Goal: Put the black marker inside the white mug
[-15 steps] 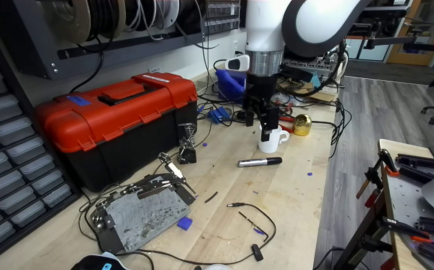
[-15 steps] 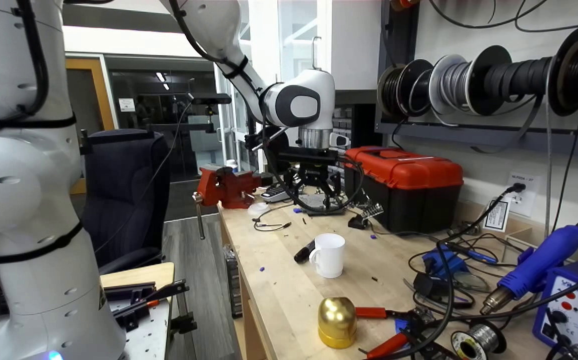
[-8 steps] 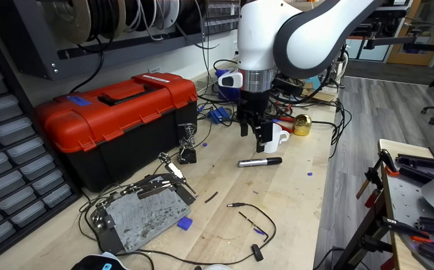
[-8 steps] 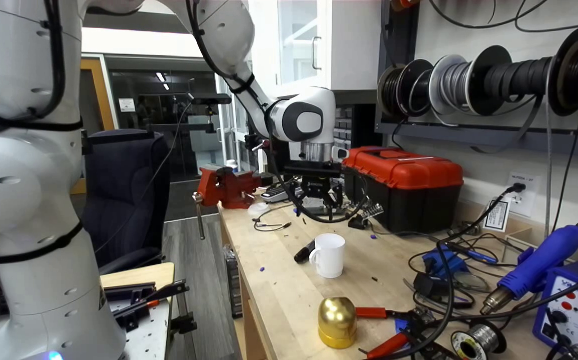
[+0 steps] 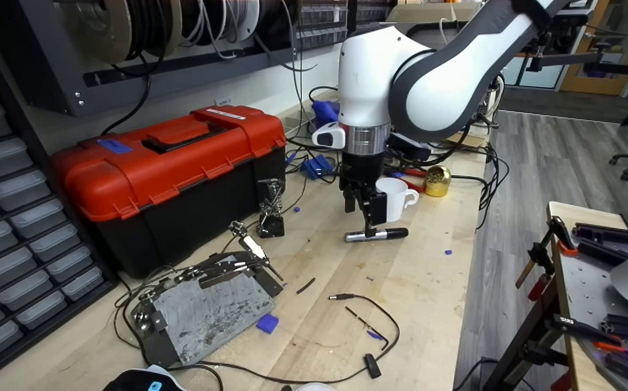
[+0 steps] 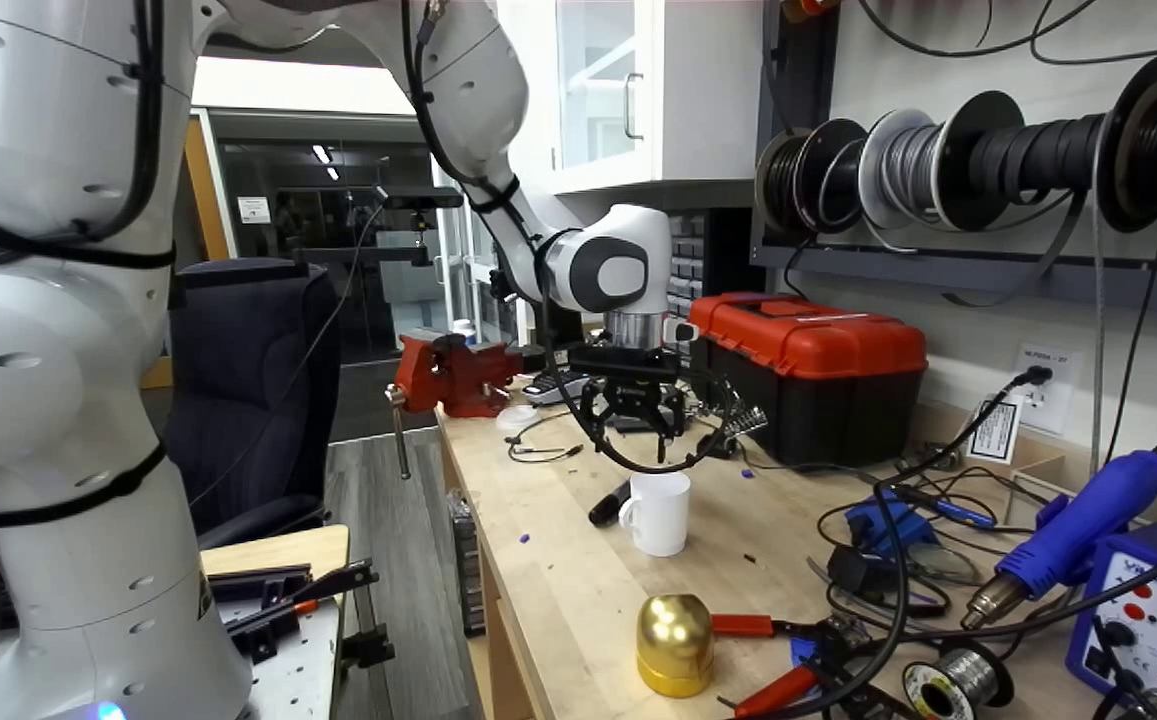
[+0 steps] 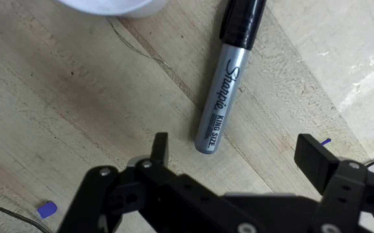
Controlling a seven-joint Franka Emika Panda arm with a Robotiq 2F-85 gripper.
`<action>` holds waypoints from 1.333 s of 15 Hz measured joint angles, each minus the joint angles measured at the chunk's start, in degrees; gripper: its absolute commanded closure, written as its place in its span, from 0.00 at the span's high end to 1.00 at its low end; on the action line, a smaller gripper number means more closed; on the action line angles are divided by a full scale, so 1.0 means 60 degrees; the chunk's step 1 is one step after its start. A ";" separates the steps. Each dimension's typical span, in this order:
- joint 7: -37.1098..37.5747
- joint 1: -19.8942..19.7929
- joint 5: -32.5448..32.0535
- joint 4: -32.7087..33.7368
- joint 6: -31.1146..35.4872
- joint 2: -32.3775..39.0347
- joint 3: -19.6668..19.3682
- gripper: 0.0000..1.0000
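The black marker point(image 5: 386, 234) lies flat on the wooden table, with a black cap and a grey barrel. In an exterior view its cap end point(image 6: 608, 507) shows beside the mug; the rest is hidden. The white mug point(image 5: 398, 202) stands upright just behind the marker, and is also in an exterior view point(image 6: 661, 515); only its lower edge shows in the wrist view point(image 7: 122, 5). My gripper point(image 7: 231, 137) is open and empty above the table. The grey end of the marker point(image 7: 224, 89) points into the gap between the fingers, nearer one finger. A fingertip overlaps the barrel in an exterior view.
A red and black toolbox point(image 5: 183, 174) stands along the wall. A gold cup-like holder point(image 6: 675, 645) and red-handled pliers point(image 6: 773, 690) lie beyond the mug. A soldering stand point(image 5: 271, 209), a grey plate point(image 5: 213, 309) and a thin cable point(image 5: 395, 326) are on the table.
My gripper has come down toward the table and moved slightly toward the toolbox, from in front of the mug to over the marker. It stays open. The marker and mug have not moved.
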 measured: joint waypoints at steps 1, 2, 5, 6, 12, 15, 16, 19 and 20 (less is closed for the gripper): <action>0.0135 0.0000 -0.0033 0.0000 0.0057 0.0043 0.0010 1.00; 0.0299 0.0000 -0.0100 0.0000 0.0106 0.0082 0.0012 1.00; 0.0817 0.0000 -0.0326 -0.0001 0.0132 0.0140 0.0012 1.00; 0.0971 0.0000 -0.0392 -0.0008 0.0132 0.0147 0.0011 1.00; 0.1704 -0.0012 -0.0564 -0.0040 0.0140 0.0355 -0.0022 1.00; 0.1903 -0.0038 -0.0544 -0.0069 0.0199 0.0531 -0.0043 0.75; 0.1952 -0.0050 -0.0530 -0.0079 0.0260 0.0587 -0.0043 0.72; 0.2066 -0.0064 -0.0476 -0.0130 0.0507 0.0671 -0.0043 0.53; 0.2088 -0.0064 -0.0471 -0.0136 0.0580 0.0696 -0.0041 0.47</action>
